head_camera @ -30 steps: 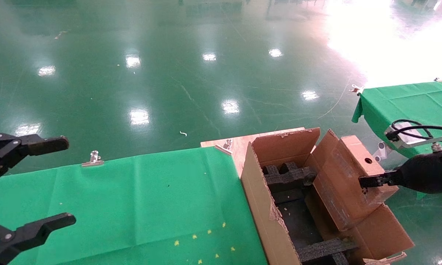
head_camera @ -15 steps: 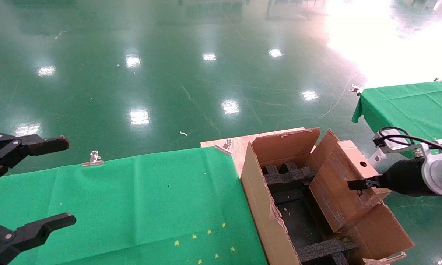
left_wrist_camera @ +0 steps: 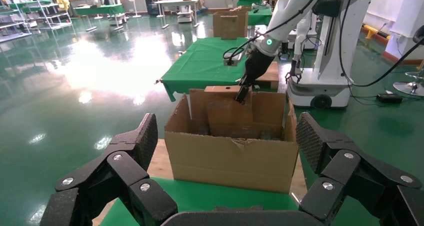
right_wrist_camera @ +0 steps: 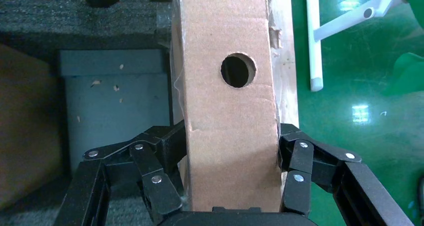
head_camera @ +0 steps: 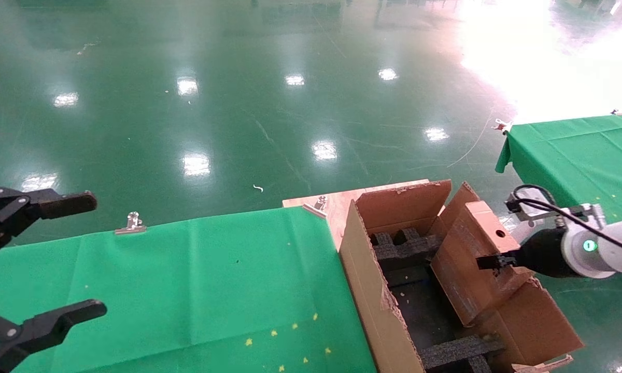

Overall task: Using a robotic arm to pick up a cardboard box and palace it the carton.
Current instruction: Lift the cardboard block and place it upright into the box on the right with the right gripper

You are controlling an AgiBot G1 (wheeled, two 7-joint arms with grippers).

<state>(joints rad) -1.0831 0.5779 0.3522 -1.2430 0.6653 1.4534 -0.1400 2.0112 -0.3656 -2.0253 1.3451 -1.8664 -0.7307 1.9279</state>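
**Box held tilted over the carton's right side, not yet seated**

The cardboard box [head_camera: 471, 259] is clamped in the right gripper [head_camera: 492, 260], whose fingers [right_wrist_camera: 160, 176] press against its two opposite broad sides. In the right wrist view the face with the round hole [right_wrist_camera: 238, 70] looks straight at the camera. The box leans over the right-hand part of the carton [head_camera: 368, 290], lower edge down among the black foam strips [head_camera: 404, 246], upper end tipped toward 1 o'clock in the head view.

Governing relation: the long axis of the box runs roughly from 5 to 11 o'clock in the head view, and the right gripper holds it from the 3 o'clock side, on the robotic arm [head_camera: 591, 248]. My judgement is that the box needs to be stood straighter and lowered into the bay between the strips.

The left gripper [head_camera: 36, 259] stands spread and empty at 9 o'clock over the green desk [head_camera: 186, 290], well apart from the carton.

The left wrist view shows the box rising above the carton rim; the head view does not show that height. The right wrist view shows the grip contact most closely.
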